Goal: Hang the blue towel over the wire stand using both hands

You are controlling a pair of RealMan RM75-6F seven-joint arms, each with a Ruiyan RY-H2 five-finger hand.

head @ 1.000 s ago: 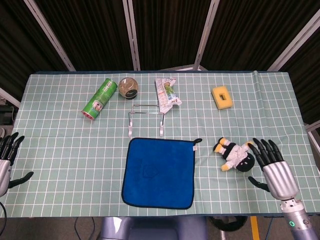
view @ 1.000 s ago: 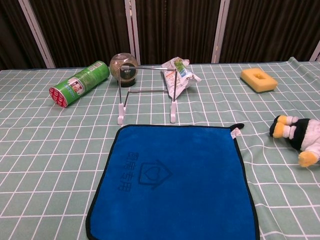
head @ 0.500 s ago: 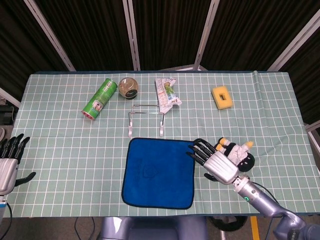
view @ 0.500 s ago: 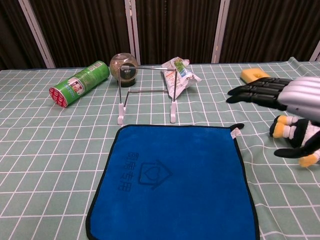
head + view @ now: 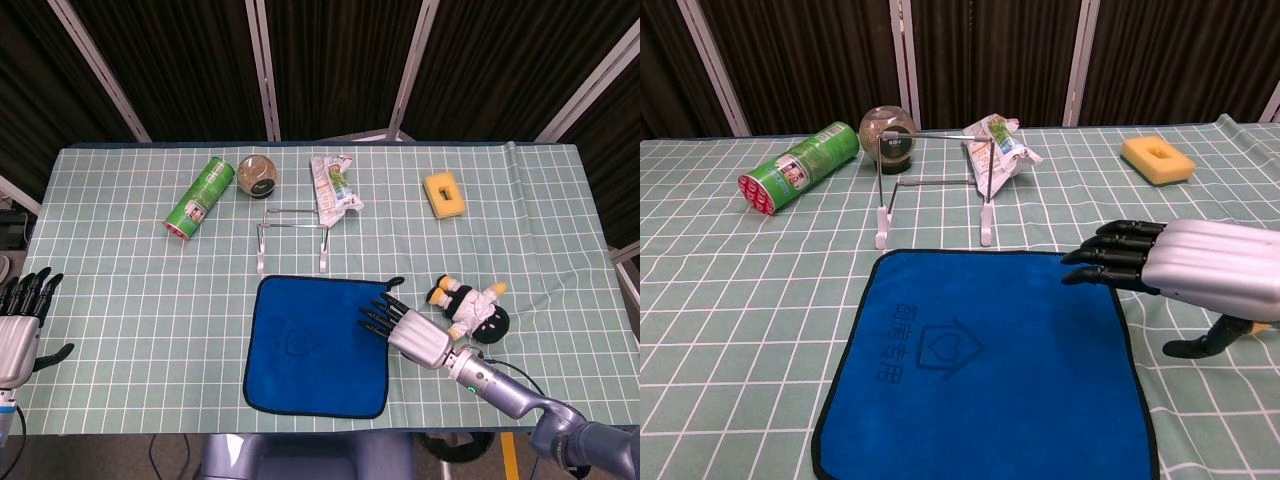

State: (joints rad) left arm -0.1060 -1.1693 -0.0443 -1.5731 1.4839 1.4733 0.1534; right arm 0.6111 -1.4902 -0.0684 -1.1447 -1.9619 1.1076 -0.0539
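Your right hand (image 5: 408,328) is hovering over the towel's (image 5: 315,342) right edge near its far right corner, palm down, fingers (image 5: 1110,258) stretched out and slightly apart, thumb hanging off to the side; it is holding nothing. Whether the fingertips are touching the cloth is not clear from either view. Your left hand (image 5: 20,322) is sitting at the far left edge of the surface (image 5: 120,300), well apart from the towel, fingers spread and pointing away from you, also holding nothing; the chest view is not showing it.

The towel is lying flat and spread out at the near middle of the surface, with its small black loop (image 5: 394,283) sticking out at the far right corner. The stand (image 5: 291,236) is standing upright just beyond the towel's far edge, its two white feet close to that edge, and nothing is hanging on it.

The plush toy (image 5: 470,309) is lying just to the right of your right hand. Farther back, the green can (image 5: 198,196) is lying on its side to the left of the stand, the round jar (image 5: 257,175) is standing beside it, and the crumpled wrapper (image 5: 334,184) is leaning at the stand's far right end. The sponge (image 5: 445,194) is resting well off to the right.
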